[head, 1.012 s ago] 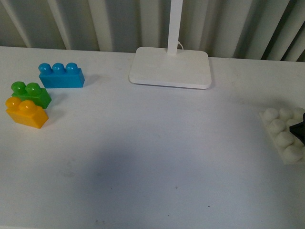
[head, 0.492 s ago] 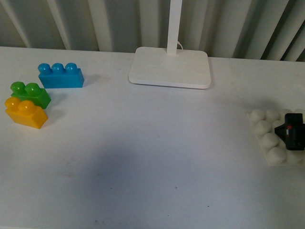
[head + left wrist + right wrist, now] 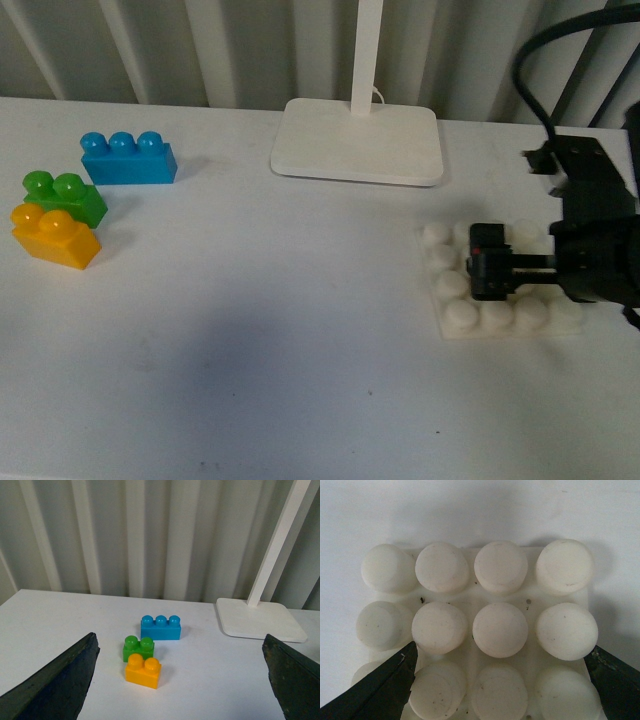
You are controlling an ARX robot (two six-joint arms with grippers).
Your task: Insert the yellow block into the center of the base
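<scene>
Lab bench, white table (image 3: 300, 330), corrugated backdrop (image 3: 200, 50)

No writing, label, brand or number can be read in any view. The bricks, the studded plate and the lamp foot all show plain surfaces.

Base (image 3: 455, 318) and right arm (image 3: 590, 250) further left, toward table centre.
</scene>
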